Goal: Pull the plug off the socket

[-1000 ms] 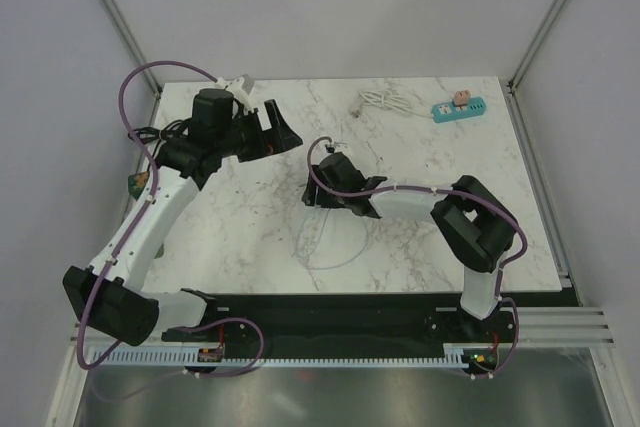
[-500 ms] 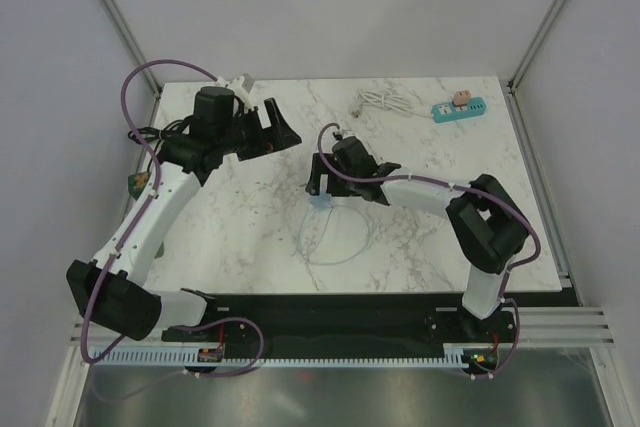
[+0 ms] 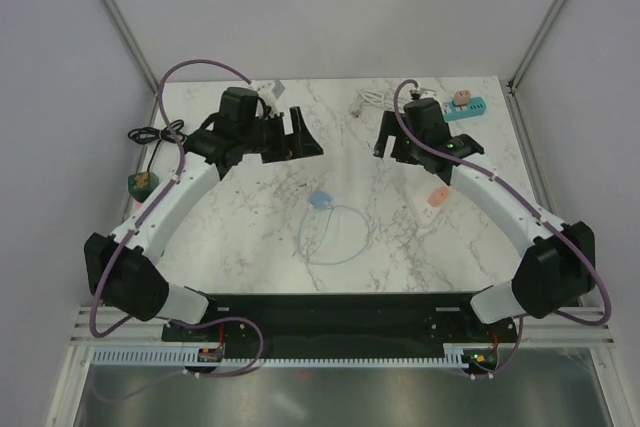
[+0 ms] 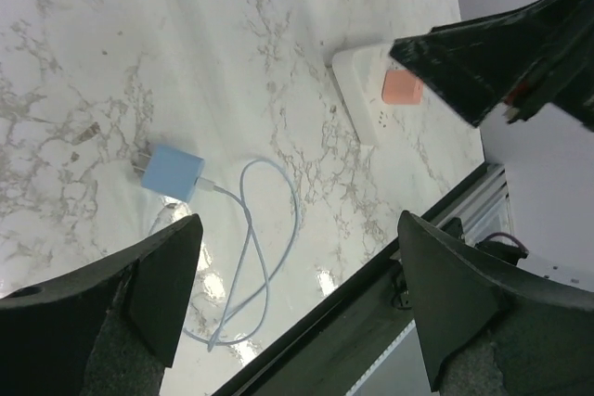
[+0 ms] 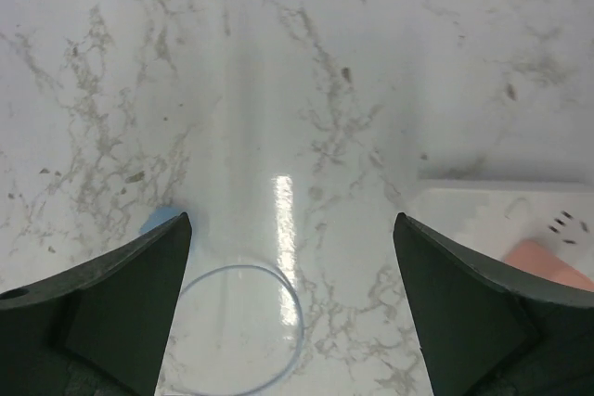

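A light blue plug (image 3: 320, 198) lies flat on the marble table with its thin cable (image 3: 335, 237) looped toward the near edge. It is apart from the white socket (image 3: 433, 197), which has a pink part and lies beside my right forearm. In the left wrist view the plug (image 4: 172, 172) shows its prongs and the socket (image 4: 369, 90) lies farther off. My left gripper (image 3: 305, 137) hangs open above the table at back centre. My right gripper (image 3: 392, 144) is open too and holds nothing. In the right wrist view the plug (image 5: 162, 220) peeks from behind my left finger, and the socket (image 5: 501, 206) lies at the right.
A teal power strip (image 3: 460, 108) with a pink plug in it lies at the back right, beside a coiled white cord (image 3: 376, 100). A green plug (image 3: 140, 184) on a black cable sits at the table's left edge. Frame posts stand at the back corners.
My right gripper opened, left the blue plug on the table and swung from the centre to the back right. The left gripper moved right and closed slightly.
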`<state>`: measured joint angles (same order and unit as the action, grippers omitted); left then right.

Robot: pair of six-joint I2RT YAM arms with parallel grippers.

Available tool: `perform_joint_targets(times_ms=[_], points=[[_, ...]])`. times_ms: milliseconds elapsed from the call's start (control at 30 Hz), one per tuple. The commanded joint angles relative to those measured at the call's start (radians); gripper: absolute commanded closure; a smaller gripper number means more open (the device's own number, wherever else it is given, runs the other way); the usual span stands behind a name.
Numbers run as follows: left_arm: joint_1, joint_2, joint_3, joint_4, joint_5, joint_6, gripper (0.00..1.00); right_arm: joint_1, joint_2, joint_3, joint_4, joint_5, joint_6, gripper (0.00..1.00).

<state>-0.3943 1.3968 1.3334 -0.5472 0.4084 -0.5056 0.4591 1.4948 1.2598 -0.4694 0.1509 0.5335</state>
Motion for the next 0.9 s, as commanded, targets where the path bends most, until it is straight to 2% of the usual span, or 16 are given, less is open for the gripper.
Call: perform_joint_targets(times_ms=[0, 100, 233, 400, 667, 867], points=[[-0.096, 0.094, 0.03, 0.082, 0.044, 0.056, 0.07, -0.057, -0.131, -0.065, -0.169, 0.092, -0.029, 0.02], [-0.179, 0.177, 0.079, 0.139, 0.026, 0.05, 0.08, -0.086, -0.232, -0.147, -0.207, 0.096, 0.002, 0.02], [-0.271, 0.362, 0.177, 0.216, 0.02, 0.033, 0.08, -0.106, -0.345, -0.241, -0.258, 0.118, 0.048, 0.02], [-0.377, 0.539, 0.289, 0.308, -0.034, 0.018, 0.11, -0.181, -0.412, -0.326, -0.334, 0.128, 0.082, 0.02], [-0.402, 0.744, 0.386, 0.406, -0.023, -0.043, 0.13, -0.351, -0.45, -0.37, -0.351, 0.023, 0.016, 0.02], [-0.416, 0.821, 0.382, 0.523, -0.002, -0.119, 0.2, -0.402, -0.421, -0.362, -0.319, -0.085, -0.015, 0.02]])
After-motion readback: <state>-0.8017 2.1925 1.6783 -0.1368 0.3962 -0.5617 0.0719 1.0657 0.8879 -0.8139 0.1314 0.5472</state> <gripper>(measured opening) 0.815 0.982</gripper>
